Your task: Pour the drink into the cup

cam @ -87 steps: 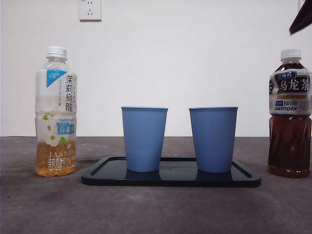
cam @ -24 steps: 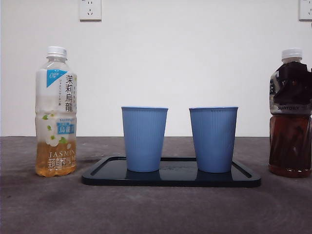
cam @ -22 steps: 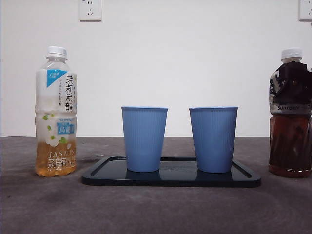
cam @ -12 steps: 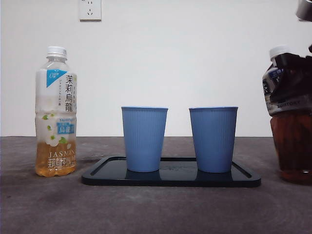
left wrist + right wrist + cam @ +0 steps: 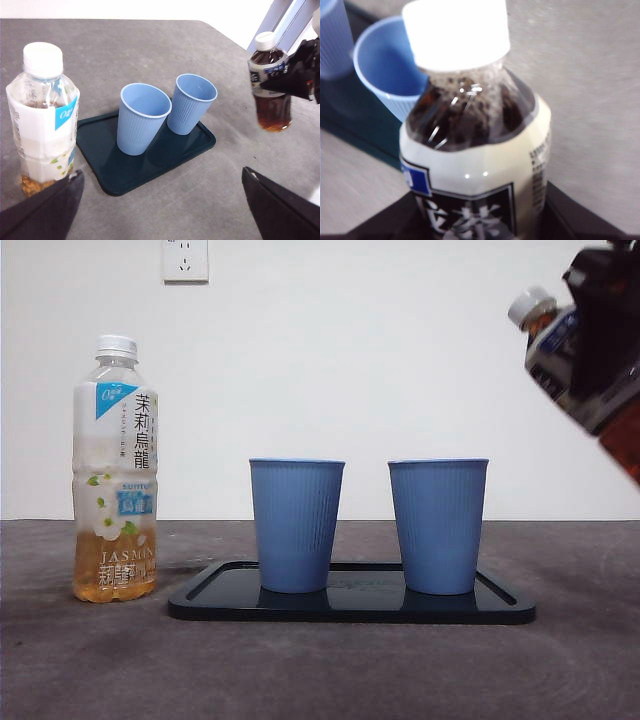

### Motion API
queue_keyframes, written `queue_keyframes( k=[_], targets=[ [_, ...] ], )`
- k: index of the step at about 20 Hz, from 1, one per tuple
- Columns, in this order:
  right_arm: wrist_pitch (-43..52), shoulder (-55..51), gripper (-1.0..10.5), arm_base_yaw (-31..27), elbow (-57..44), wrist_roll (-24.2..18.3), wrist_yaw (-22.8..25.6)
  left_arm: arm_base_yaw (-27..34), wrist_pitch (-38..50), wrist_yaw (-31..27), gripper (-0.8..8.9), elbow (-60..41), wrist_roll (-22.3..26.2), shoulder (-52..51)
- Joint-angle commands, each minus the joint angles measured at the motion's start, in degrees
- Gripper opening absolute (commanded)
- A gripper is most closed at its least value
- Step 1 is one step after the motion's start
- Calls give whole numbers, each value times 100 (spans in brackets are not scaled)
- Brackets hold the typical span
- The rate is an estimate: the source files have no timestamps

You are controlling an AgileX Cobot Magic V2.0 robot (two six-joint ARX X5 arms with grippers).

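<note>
The right end effector (image 5: 612, 335) grips the dark tea bottle (image 5: 585, 370) around its label, jaws closed on the bottle's sides. In the front view the bottle is lifted clear of the desk (image 5: 320, 670) at about 2 o'clock from the two cups, tilted so its white cap (image 5: 530, 306) leans toward 10 o'clock, and the cap is on. The right wrist view looks along the neck and shows dark liquid up in the shoulder, with the nearer blue cup just beyond the cap.

Two blue ribbed cups stand upright on a dark tray (image 5: 200, 602) at the middle of the desk. The left cup (image 5: 296, 525) and the right cup (image 5: 438, 525) sit side by side, close but apart. The lifted bottle is at 1 o'clock from the right cup, off to its side and not over its mouth.

At 9 o'clock from the tray a jasmine tea bottle (image 5: 115, 470) stands upright on the desk, capped, with pale amber liquid low inside.

The left end effector (image 5: 160, 210) hangs above the desk, jaws wide apart and gripping nothing, with the jasmine tea bottle next to one jaw.
</note>
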Motion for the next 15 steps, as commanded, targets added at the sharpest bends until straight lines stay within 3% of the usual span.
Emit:
queue_keyframes(
  k=[1,9,15],
  targets=[
    [-289,223,145,234,599,-573,509,-22,52,7,491,94,116,-24],
    [-1462,1672,145,796,1891,-1252,2061,-22,13,7,491,94,116,0],
    [-1812,2542,145,1054,2107,-1683,2710,-22,-28,7,491,94,116,0]
  ],
)
